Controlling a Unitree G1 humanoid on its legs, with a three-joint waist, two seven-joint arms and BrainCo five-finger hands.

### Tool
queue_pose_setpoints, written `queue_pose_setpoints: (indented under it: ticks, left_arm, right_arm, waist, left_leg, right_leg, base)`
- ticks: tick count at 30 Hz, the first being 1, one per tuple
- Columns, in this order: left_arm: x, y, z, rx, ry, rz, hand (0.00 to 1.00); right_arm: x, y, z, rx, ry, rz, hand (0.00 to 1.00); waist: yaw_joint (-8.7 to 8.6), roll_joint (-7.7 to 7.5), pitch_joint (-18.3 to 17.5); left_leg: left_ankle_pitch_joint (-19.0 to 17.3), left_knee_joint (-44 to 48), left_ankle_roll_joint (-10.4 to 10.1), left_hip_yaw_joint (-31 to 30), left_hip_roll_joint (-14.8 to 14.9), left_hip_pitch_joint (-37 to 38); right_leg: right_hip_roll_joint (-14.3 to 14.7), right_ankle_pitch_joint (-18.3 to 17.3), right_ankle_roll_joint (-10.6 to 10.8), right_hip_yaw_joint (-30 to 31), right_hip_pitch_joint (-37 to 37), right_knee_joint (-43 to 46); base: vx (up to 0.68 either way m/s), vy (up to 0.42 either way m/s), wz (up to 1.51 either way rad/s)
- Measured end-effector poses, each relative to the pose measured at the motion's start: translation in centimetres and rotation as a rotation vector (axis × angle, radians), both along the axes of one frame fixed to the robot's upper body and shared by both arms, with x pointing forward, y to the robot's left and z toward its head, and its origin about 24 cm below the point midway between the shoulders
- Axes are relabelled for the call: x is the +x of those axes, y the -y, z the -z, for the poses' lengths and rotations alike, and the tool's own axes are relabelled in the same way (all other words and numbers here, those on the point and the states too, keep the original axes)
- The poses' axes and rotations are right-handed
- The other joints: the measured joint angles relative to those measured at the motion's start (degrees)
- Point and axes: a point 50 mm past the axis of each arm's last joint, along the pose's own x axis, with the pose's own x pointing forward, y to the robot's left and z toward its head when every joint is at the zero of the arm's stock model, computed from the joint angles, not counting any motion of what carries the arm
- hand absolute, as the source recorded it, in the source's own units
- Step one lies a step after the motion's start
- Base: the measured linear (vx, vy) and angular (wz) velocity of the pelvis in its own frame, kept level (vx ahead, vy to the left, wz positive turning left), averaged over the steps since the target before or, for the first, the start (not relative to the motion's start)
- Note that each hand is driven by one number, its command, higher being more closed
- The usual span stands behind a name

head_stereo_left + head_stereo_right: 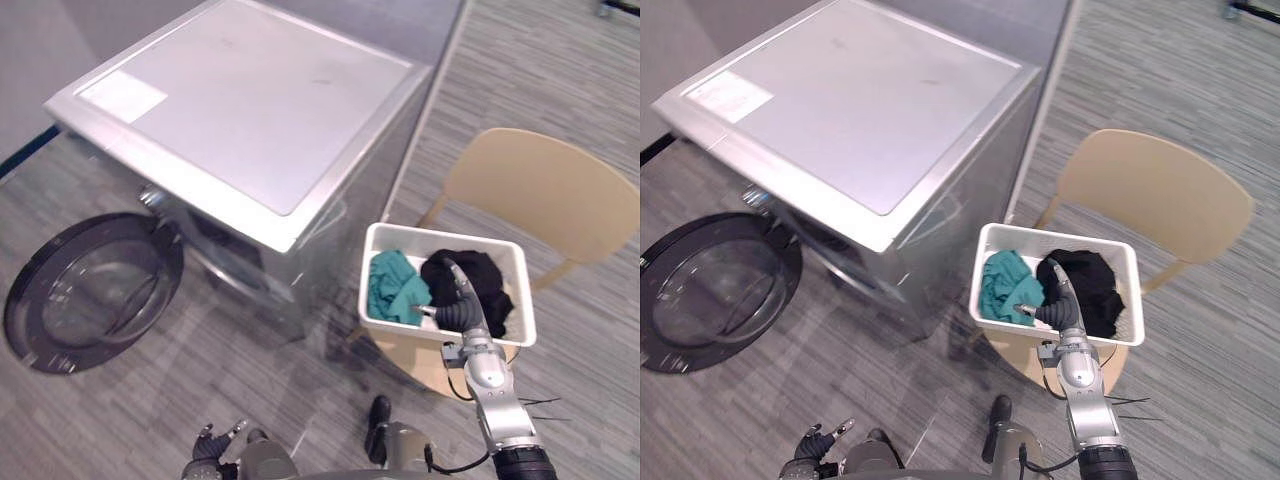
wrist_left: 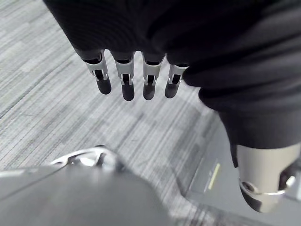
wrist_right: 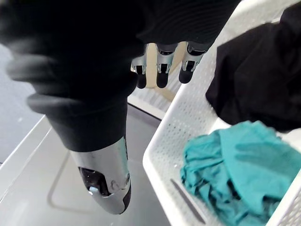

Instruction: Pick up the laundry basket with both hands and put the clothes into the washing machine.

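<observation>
The task looks barely begun. The laundry basket point(image 1: 400, 330) sits on the seat of a pale wooden chair point(image 1: 545, 190), just beside the front corner of the washing machine point(image 1: 260, 110). Both garments lie inside it, a teal garment point(image 1: 395, 285) at the end nearer the machine and a black garment point(image 1: 490, 285) at the far end. The right hand point(image 3: 162, 66) hangs over the basket by the rim nearest me, fingers straight and held away from the thumb, gripping nothing. I cannot tell whether it brushes the clothes. The left hand point(image 2: 124, 80) hangs low over the floor point(image 1: 560, 60), well apart from the basket, with its fingers straight and empty too. One thing is ready: the machine's round door point(image 1: 90, 295) stands swung wide open, so the drum can be reached. What is left, by my reading, is nearly everything. Both hands must close on the basket's rim, lift it off the seat and carry it to the opening, and the two garments must go inside.
</observation>
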Motion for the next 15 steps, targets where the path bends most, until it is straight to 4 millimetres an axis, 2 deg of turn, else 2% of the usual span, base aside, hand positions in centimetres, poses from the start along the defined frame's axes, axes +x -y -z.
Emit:
queue_pose_setpoints:
  ticks: [1,2,3,4,5,6,7,9,11,13,15]
  left_arm:
    - [0.0,0.1,0.0,-0.003,0.0,0.01,0.0]
    - [0.0,0.3,0.1,-0.011,-0.006,0.026,0.0]
    - [-0.1,0.4,0.1,-0.017,-0.009,0.035,0.0]
    - [-0.1,0.8,0.2,-0.027,-0.013,0.058,0.0]
    - [0.1,0.9,0.2,-0.028,-0.01,0.065,0.0]
    - [0.2,1.1,0.2,-0.031,-0.008,0.075,0.0]
    - [0.7,1.0,0.1,-0.023,-0.001,0.091,0.0]
    - [1.2,0.6,-0.1,-0.009,0.017,0.108,0.0]
    - [2.0,0.6,-0.3,-0.006,0.036,0.122,0.0]
    - [2.6,0.7,-0.4,-0.006,0.052,0.128,0.0]
    - [4.7,0.8,-1.0,-0.001,0.103,0.14,0.0]
  right_arm:
    - [0.2,0.3,-0.1,-0.012,0.0,0.003,0.0]
    - [0.6,0.6,-0.1,-0.041,-0.007,0.001,0.0]
    - [0.7,0.7,-0.1,-0.053,-0.01,-0.002,0.0]
    - [1.3,0.8,-0.1,-0.084,-0.017,-0.016,0.0]
    - [1.7,0.9,-0.2,-0.112,-0.019,-0.026,0.0]
    - [2.1,0.9,-0.4,-0.151,-0.018,-0.043,0.0]
    - [2.6,0.4,-0.4,-0.179,-0.024,-0.069,0.0]
    - [2.8,-0.2,-0.5,-0.212,-0.023,-0.11,0.0]
    - [3.3,-0.6,-0.9,-0.254,-0.015,-0.153,0.0]
    - [5.1,-2.0,-1.8,-0.318,0.011,-0.235,0.0]
    - [8.3,-3.3,-4.5,-0.403,0.076,-0.298,0.0]
  waist:
    - [0.0,0.13,0.1]
    - [0.15,0.08,0.2]
    - [0.21,0.13,0.2]
    - [0.34,0.28,0.3]
    - [0.37,0.89,0.1]
    - [0.51,2.0,-0.1]
    - [1.56,1.27,0.7]
    - [1.27,0.4,0.8]
    - [1.39,0.6,0.9]
    - [1.44,1.05,2.6]
    - [1.62,1.96,5.7]
  left_leg:
    - [-2.8,0.8,-0.4,-2.3,-2.1,-1.1]
    - [-6.6,-0.9,-1.2,-6.2,-6.5,-2.2]
    - [-7.5,-3.0,-1.4,-7.6,-8.5,-2.3]
    - [-8.1,-12.1,-1.9,-10.6,-13.1,-2.0]
    - [-7.6,-18.8,-2.3,-12.6,-15.2,-1.3]
    - [-6.1,-24.9,-3.5,-14.1,-16.3,-0.9]
    - [-2.9,-25.5,-1.9,-13.7,-16.9,-0.1]
    - [-3.5,-25.6,-1.0,-12.9,-18.3,-0.2]
    - [-4.0,-25.5,-0.1,-11.8,-19.4,-0.9]
    - [-4.4,-25.3,0.5,-10.6,-20.1,-1.6]
    - [-4.6,-23.6,1.2,-9.8,-20.2,-6.4]
  right_leg:
    - [0.0,0.1,-0.1,1.1,0.3,-0.4]
    - [0.0,0.5,-0.5,3.3,1.0,-1.4]
    - [0.1,0.7,-0.5,4.2,1.3,-1.9]
    - [0.2,1.6,0.9,6.3,1.8,-2.2]
    - [0.5,1.8,1.3,7.4,1.7,-2.3]
    - [1.2,2.0,1.7,8.3,1.5,-2.4]
    - [1.4,2.4,3.0,10.7,1.5,-2.7]
    - [0.2,3.2,4.3,10.7,2.0,-5.0]
    - [-1.2,3.6,5.1,11.0,1.8,-6.0]
    - [-2.0,4.0,5.9,12.2,0.3,-6.1]
    - [-2.1,5.1,6.4,13.2,-4.1,-5.6]
  base:
    - [0.14,0.044,-0.92]
    - [0.14,0.04,-0.75]
    - [0.17,0.078,-1.0]
    - [0.13,0.103,-0.84]
    - [0.12,0.171,-0.92]
    - [0.11,0.22,-0.97]
    - [0.11,0.218,-0.85]
    - [0.1,0.174,-0.34]
    - [0.05,0.197,-0.02]
    - [-0.02,0.109,-0.21]
    - [-0.07,0.098,-0.17]
